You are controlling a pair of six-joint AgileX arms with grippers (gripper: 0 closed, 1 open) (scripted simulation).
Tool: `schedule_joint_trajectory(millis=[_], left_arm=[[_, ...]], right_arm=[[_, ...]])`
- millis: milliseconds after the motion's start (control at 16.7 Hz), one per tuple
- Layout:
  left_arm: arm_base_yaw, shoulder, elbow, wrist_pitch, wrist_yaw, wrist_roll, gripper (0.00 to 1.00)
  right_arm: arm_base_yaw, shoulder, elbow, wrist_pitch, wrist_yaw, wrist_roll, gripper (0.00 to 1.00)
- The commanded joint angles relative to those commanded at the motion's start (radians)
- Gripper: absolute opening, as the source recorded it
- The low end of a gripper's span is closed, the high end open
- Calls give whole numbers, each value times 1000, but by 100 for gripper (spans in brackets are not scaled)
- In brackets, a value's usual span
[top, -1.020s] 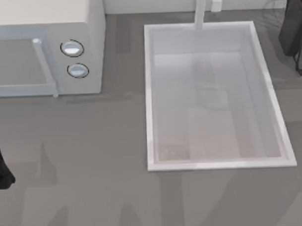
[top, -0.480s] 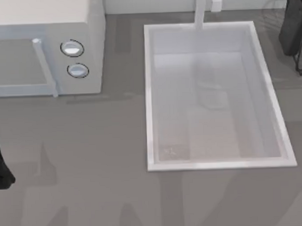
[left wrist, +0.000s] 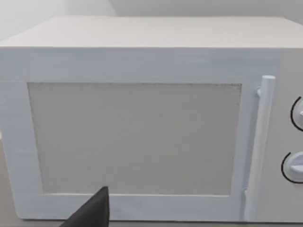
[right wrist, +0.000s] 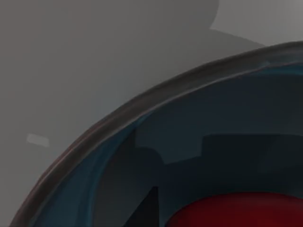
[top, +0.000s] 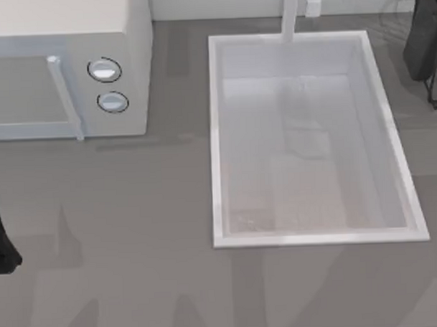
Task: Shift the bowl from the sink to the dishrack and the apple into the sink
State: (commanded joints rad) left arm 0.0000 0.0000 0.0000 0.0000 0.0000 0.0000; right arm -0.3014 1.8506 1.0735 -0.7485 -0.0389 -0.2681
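Right gripper point(top: 424, 41), state can't tell, sits past sink point(top: 217, 135) far corner, w/ wrist cam right over bowl point(right wrist: 142, 156) — apple point(right wrist: 236, 210) inside it, probably dishrack side. Left arm parked nr microwave point(left wrist: 142, 61).

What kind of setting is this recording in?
Most likely a rendered kitchen counter: a white microwave with two round knobs stands beside a recessed white sink with a pale faucet, all set in a grey worktop.
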Motion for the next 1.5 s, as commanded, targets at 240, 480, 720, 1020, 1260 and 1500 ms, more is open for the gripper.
schedule_joint_trajectory(millis=[240, 480, 720, 1020, 1260, 1500], left_arm=[[0, 0, 0, 0, 0, 0, 100], [0, 0, 0, 0, 0, 0, 100], [0, 0, 0, 0, 0, 0, 100], [0, 0, 0, 0, 0, 0, 100], [0, 0, 0, 0, 0, 0, 100], [0, 0, 0, 0, 0, 0, 100]], right_arm=[[-1, -22, 62, -75, -1, -3, 0], [-4, -76, 180, -279, -1, -4, 0], [-3, -127, 262, -390, -1, -5, 0], [-2, -124, 261, -389, -1, -3, 0], [51, -118, 240, -291, 39, 12, 0], [176, -110, 178, -40, 135, 49, 0]])
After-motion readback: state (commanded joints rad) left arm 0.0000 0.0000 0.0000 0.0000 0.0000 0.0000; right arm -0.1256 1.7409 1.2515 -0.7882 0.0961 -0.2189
